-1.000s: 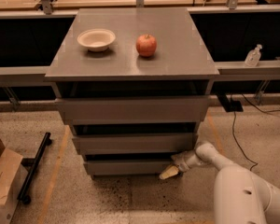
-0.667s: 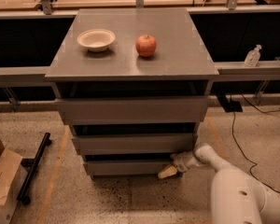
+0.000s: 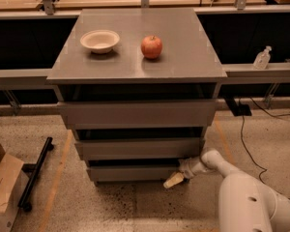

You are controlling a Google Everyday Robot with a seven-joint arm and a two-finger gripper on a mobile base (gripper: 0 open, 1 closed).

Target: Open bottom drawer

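The grey cabinet has three flat handleless drawer fronts. The bottom drawer (image 3: 135, 172) is the narrowest front, lowest and just above the floor. It looks closed or nearly so, with a dark gap above it. My gripper (image 3: 175, 179) reaches in from the lower right on the white arm (image 3: 241, 197). Its pale tip sits at the right end of the bottom drawer's front, at the lower edge.
A white bowl (image 3: 100, 40) and a red apple (image 3: 152, 46) sit on the cabinet top (image 3: 183, 57). A cardboard box (image 3: 2, 190) and a black bar (image 3: 36, 173) lie on the floor at left. A bottle (image 3: 262, 58) stands on the right ledge. A cable (image 3: 244, 134) runs across the floor at right.
The arm has hardly shifted. The gripper stays at the bottom drawer's right end. The drawer has not visibly moved.
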